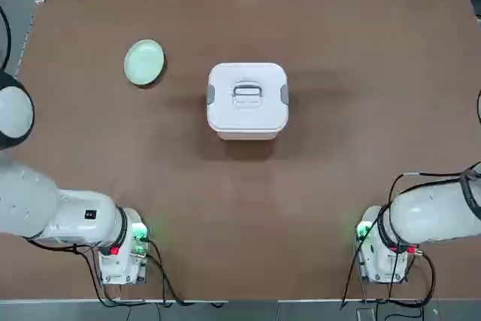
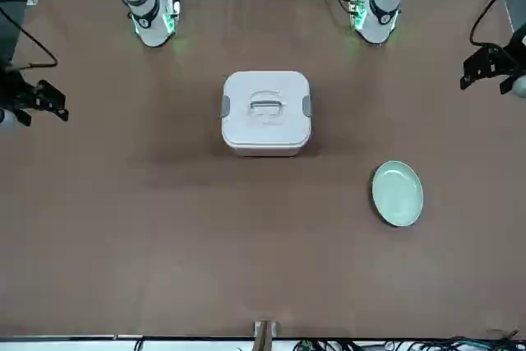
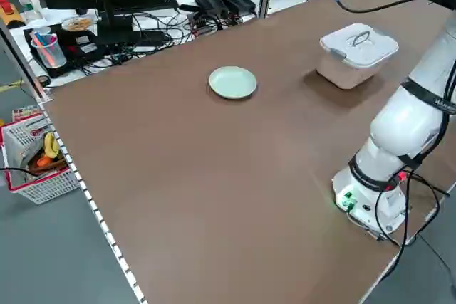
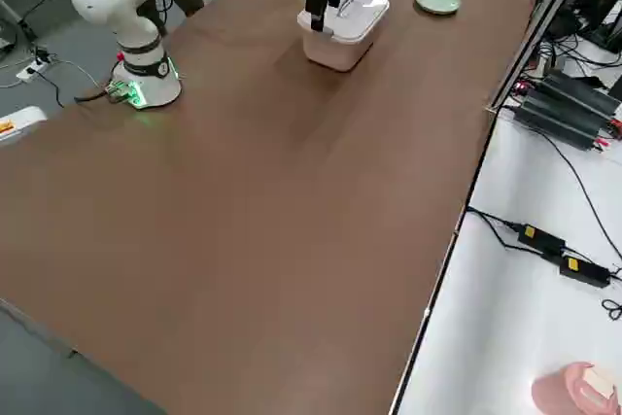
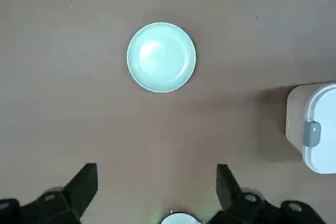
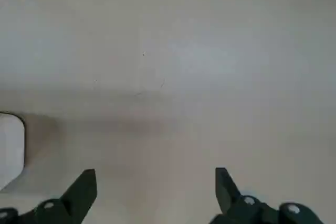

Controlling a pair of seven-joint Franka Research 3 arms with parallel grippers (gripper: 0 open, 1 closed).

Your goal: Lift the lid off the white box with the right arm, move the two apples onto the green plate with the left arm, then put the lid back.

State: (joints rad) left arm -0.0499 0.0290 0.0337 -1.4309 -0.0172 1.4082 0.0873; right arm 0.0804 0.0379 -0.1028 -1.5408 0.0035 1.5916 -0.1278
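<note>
The box (image 1: 247,110) is sitting mid-table with the lid (image 1: 247,93) closed on it, both clips down, so the apples are not showing. The plate (image 1: 143,62) is lying bare to its left, well apart, with open table between them. The left gripper (image 5: 156,182) and right gripper (image 6: 156,184) are hanging above the table, fingers spread wide, grasping nothing.

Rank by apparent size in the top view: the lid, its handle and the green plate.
1. lid, largest, though raised on the box and so nearer the camera.
2. green plate, clearly smaller.
3. handle, smallest.
</note>
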